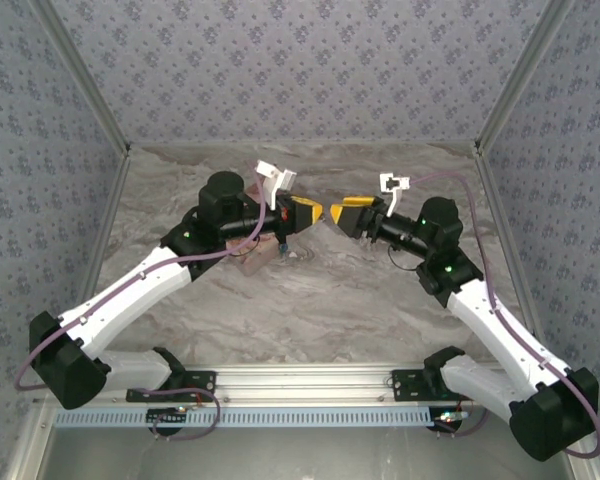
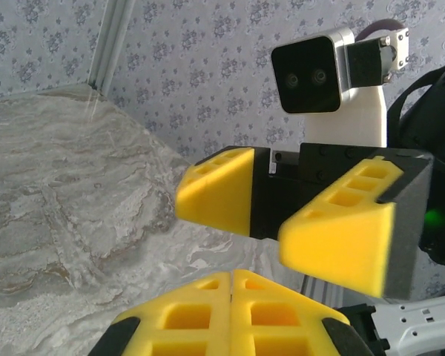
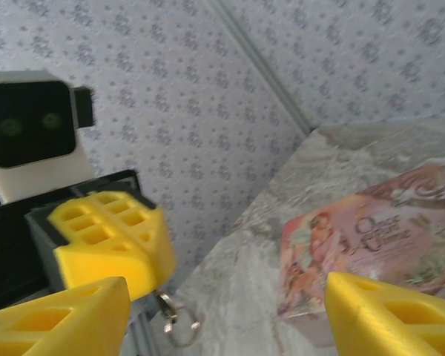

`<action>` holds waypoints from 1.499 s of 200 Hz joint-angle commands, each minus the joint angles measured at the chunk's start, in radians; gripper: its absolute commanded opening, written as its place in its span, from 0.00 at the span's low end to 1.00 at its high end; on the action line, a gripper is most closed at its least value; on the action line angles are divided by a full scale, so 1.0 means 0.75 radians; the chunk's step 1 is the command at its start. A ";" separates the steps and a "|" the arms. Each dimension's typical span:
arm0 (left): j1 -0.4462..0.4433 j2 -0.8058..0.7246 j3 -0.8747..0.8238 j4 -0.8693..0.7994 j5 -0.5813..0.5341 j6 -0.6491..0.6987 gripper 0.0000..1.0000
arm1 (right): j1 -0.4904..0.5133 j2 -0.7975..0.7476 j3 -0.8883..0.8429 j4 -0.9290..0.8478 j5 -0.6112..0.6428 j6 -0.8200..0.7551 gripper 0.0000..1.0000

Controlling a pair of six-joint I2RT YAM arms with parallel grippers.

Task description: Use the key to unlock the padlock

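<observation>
My left gripper (image 1: 313, 212) is shut, its yellow pads pressed flat together (image 2: 232, 278). In the right wrist view a silver key ring (image 3: 179, 326) dangles under those left fingers (image 3: 111, 237); the key itself is hidden between the pads. My right gripper (image 1: 340, 212) faces the left one tip to tip with a small gap, and it stands open with nothing between its fingers (image 3: 226, 311). A small bluish thing that looks like the padlock (image 1: 283, 243) sits below the left wrist, by the pink box, too small to make out well.
The pink illustrated box (image 3: 386, 237) (image 1: 255, 262) lies flat on the marble table (image 1: 310, 300), under and left of the left gripper. Patterned walls close in the back and both sides.
</observation>
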 commanded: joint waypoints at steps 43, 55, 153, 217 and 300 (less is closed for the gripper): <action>-0.004 -0.012 0.061 -0.005 0.048 0.036 0.00 | 0.003 0.027 0.002 0.049 -0.222 0.053 0.69; -0.003 -0.015 0.061 -0.005 0.048 0.036 0.00 | 0.013 0.040 0.007 0.050 -0.222 0.049 0.69; -0.004 -0.012 0.051 -0.001 0.054 0.036 0.00 | 0.063 0.104 0.046 0.047 -0.229 0.018 0.50; -0.005 -0.014 0.050 -0.017 0.058 0.050 0.00 | 0.057 0.084 0.052 0.034 -0.204 0.000 0.46; -0.004 -0.007 0.045 -0.019 0.057 0.050 0.00 | 0.062 0.065 0.050 0.051 -0.203 -0.009 0.40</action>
